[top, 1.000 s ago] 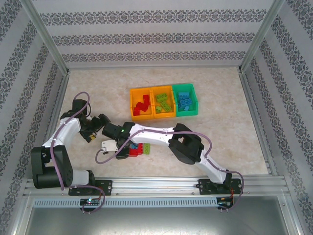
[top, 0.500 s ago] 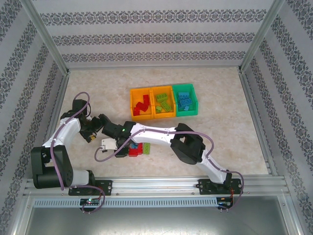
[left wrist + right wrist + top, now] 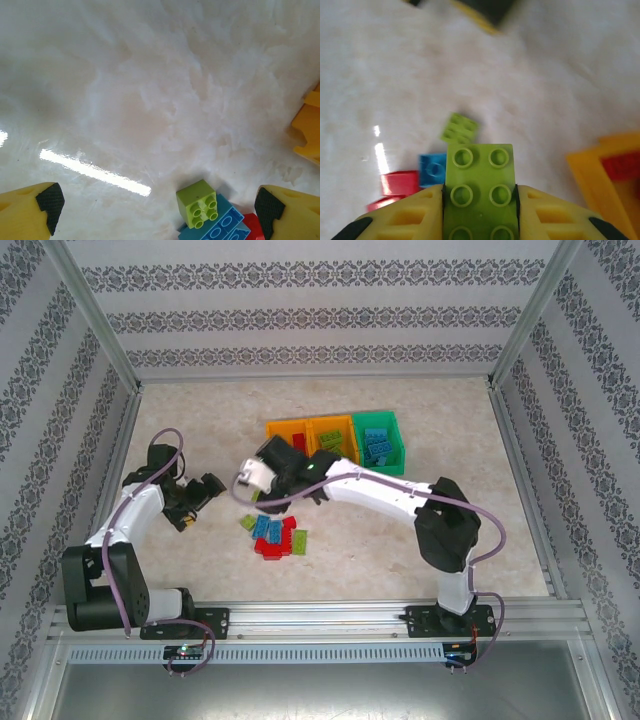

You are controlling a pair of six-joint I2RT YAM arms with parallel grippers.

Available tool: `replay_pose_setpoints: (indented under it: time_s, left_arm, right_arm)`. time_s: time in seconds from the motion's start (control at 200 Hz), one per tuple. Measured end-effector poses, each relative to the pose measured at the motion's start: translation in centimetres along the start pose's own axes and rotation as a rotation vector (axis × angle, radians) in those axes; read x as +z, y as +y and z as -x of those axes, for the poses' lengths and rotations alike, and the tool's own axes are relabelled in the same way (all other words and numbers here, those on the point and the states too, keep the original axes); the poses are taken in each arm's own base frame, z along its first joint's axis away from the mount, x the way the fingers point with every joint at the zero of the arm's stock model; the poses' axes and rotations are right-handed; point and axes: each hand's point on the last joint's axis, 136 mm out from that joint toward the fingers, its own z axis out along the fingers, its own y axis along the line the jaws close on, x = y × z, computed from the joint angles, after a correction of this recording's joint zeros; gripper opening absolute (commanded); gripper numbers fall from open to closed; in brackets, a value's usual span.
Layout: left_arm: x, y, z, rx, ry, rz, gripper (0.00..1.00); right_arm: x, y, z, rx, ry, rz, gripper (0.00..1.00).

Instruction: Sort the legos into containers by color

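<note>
My right gripper is shut on a light green lego, held studs-up between its yellow fingers. In the top view that gripper hangs over the near edge of the left orange container, above the table. Loose legos lie in a small pile: two light green ones, two blue ones and a few red ones. The middle orange container holds green legos and the green container holds blue ones. My left gripper stands open, low over the table just left of the pile.
Metal frame rails and patterned walls close in the table on three sides. The right arm's elbow stands at the right. Bare tabletop stretches behind the left arm and right of the containers.
My right gripper has risen from the pile with the light green lego and swung back toward the orange containers. The pile now lies uncovered. The left arm has stayed put.
</note>
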Motion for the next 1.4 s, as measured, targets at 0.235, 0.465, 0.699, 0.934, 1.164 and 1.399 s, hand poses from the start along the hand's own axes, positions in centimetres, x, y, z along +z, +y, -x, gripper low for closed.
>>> replay_pose_setpoints:
  time_s: [0.235,0.465,0.699,0.934,1.164,1.399]
  left_arm:
    - [-0.7,-1.1,-0.9,0.073,-0.019,-0.027,1.00]
    - [0.9,-0.7,-4.1,0.086,0.052,0.008,1.00]
    - [2.1,-1.0,-6.3,0.066,0.115,0.050,1.00]
    - [3.4,-0.8,-7.4,-0.001,0.161,0.095,0.97]
    - [4.8,-1.0,-8.3,-0.026,0.211,0.137,0.96]
    - [5.0,-1.8,-7.7,-0.067,0.199,0.129,0.94]
  right_arm:
    - [-2.9,-13.4,-4.0,0.430,-0.019,-0.206,0.28]
    - [-4.8,-21.1,-6.4,0.740,-0.026,-0.328,0.28]
    - [-1.6,-23.0,-9.4,0.904,0.073,-0.333,0.33]
    - [0.0,-22.6,-11.7,0.987,0.155,-0.344,0.45]
    - [-0.1,-22.7,-11.8,1.002,0.151,-0.358,0.56]
    - [-2.1,-21.9,-11.5,1.002,0.118,-0.368,0.61]
